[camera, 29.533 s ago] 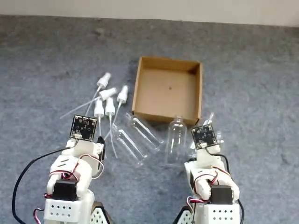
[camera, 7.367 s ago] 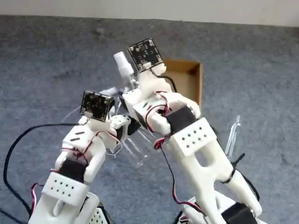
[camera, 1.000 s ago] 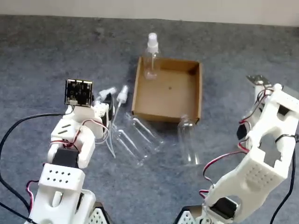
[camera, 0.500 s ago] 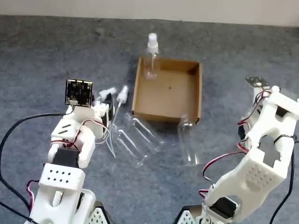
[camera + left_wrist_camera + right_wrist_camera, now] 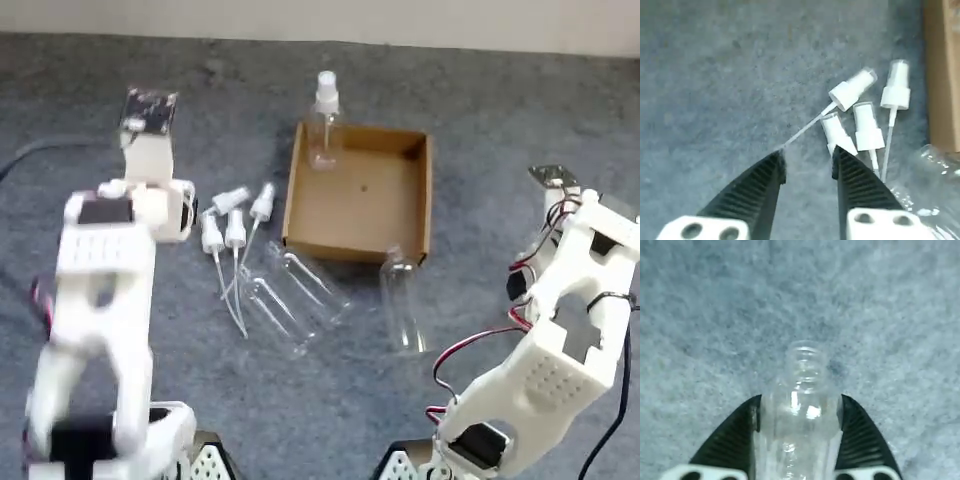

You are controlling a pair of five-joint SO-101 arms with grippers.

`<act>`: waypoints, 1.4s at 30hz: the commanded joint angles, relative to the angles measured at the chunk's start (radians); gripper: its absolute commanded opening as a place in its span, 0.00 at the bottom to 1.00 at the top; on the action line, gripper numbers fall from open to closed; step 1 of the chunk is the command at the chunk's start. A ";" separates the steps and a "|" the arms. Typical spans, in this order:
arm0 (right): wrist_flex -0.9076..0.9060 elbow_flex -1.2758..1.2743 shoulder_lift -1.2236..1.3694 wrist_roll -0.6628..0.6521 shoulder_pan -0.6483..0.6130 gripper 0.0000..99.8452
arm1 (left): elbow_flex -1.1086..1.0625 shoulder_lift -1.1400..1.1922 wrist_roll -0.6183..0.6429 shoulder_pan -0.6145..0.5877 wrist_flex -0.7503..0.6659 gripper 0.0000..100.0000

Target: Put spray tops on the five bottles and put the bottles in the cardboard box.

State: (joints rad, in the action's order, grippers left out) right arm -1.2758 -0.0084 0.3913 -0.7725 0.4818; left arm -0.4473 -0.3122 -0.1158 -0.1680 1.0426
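— What's on the grey desk?
— A cardboard box, with one capped bottle upright in its far left corner. Three bare bottles lie on the desk just in front of the box.
— And the pincers?
— The right pincer clamps an uncapped bottle by its shoulders. The left pincer hangs parted over four loose spray tops.

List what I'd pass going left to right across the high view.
left arm → loose spray tops → cardboard box → right arm
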 commanded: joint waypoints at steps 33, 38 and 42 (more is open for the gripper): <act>-0.039 -0.022 -0.143 0.012 0.024 0.01 | 1.685 1.345 -0.362 0.030 0.583 0.00; -0.039 -0.022 -0.143 0.011 0.048 0.01 | 1.761 1.351 -0.327 0.022 0.692 0.01; -0.039 -0.022 -0.142 0.011 0.062 0.01 | 1.659 1.353 -0.190 -0.008 0.703 0.07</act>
State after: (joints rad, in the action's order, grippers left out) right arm -1.3019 -0.0391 0.3222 -0.7725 0.5263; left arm 1.2574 1.0549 -0.4120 -0.1419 1.7208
